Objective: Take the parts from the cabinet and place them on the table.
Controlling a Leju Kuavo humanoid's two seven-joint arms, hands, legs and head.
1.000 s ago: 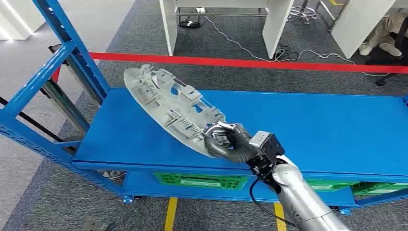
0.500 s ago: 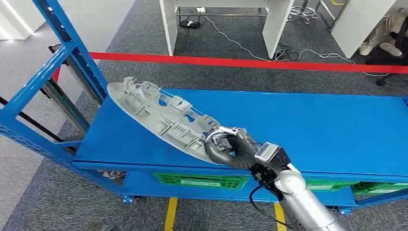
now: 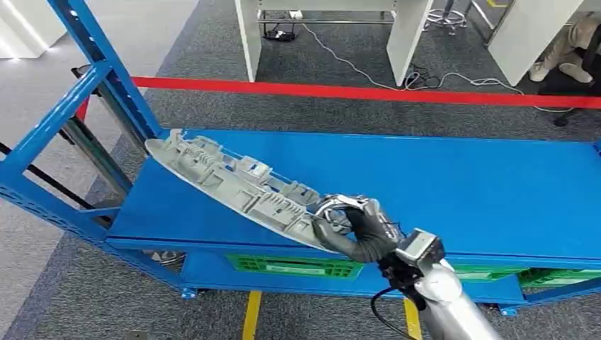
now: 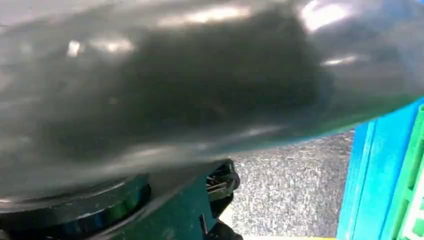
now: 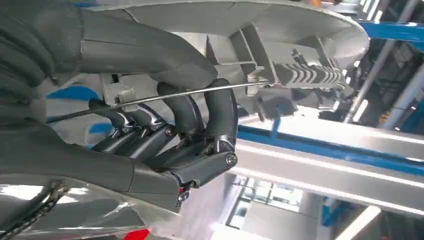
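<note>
From where I stand, the robot's right hand [image 3: 352, 225] has its fingers [image 5: 220, 112] and thumb closed around one end of a long grey part [image 3: 234, 185], and a thin metal rod on the part runs between them. The part reaches away from the hand toward the far left. It is tilted, with its held end lowest, close above the front edge of the blue table [image 3: 453, 191]; I cannot tell if this end touches the top.

The part looks like moulded plastic: stiff, probably light for its length, with many ribs and clips on the upper face and a smooth curved shell below. Because it is held at one end only, I judge that it pulls strongly on the hand and may turn in the grip. The ribbed end where the hand is now gives fingers something to hook; the smooth shell would slip. The small clips look easy to break if the part drops.

The table top is flat painted metal, hard and probably slippery, with wide free space to the right of the hand. Beyond the far tip of the part stand the blue uprights of a rack [image 3: 106, 71]. Under the table are green crates [image 3: 294, 266]. Behind, a red line [image 3: 354, 93] crosses the grey carpet.

The state of the left hand I cannot tell.
</note>
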